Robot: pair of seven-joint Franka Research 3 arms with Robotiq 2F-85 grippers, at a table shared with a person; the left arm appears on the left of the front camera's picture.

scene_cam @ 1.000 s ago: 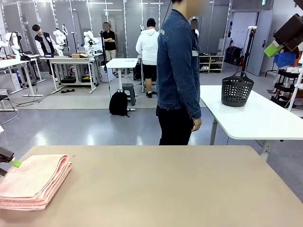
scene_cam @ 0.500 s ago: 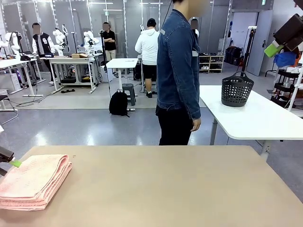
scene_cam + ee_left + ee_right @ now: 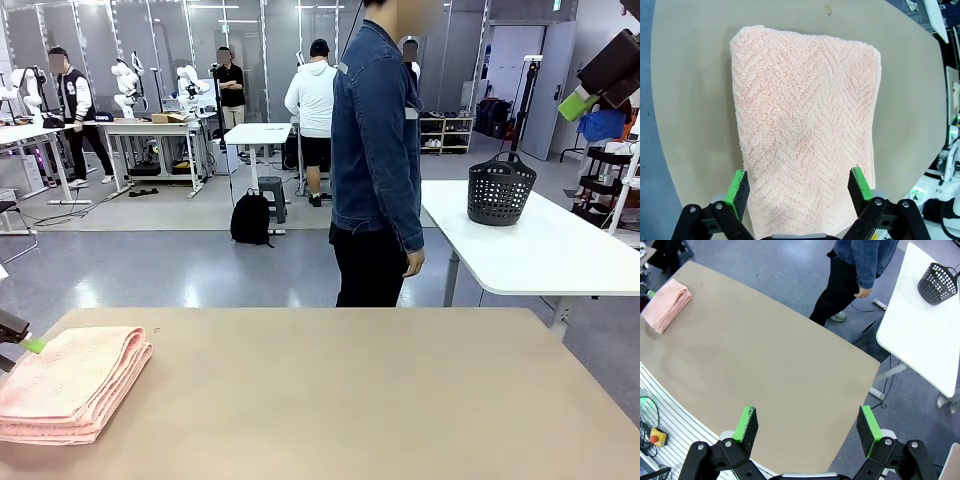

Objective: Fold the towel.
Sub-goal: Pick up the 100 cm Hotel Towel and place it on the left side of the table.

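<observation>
The salmon-pink towel point(image 3: 70, 380) lies folded into a thick stack at the near left of the tan table point(image 3: 350, 400). In the left wrist view the towel point(image 3: 805, 125) shows its zigzag weave, and my left gripper point(image 3: 799, 187) hovers above its near end, open, fingers wide on either side, holding nothing. A green pad of that gripper point(image 3: 20, 345) peeks in at the left edge of the front view. My right gripper point(image 3: 807, 427) is open high above the table, far from the towel point(image 3: 665, 305); it also sits at the top right point(image 3: 600, 80) of the front view.
A person in a denim jacket point(image 3: 378, 150) stands at the table's far edge, arms down. A white table point(image 3: 540, 250) with a black basket point(image 3: 500, 190) stands at the back right. Other people and tables are farther off.
</observation>
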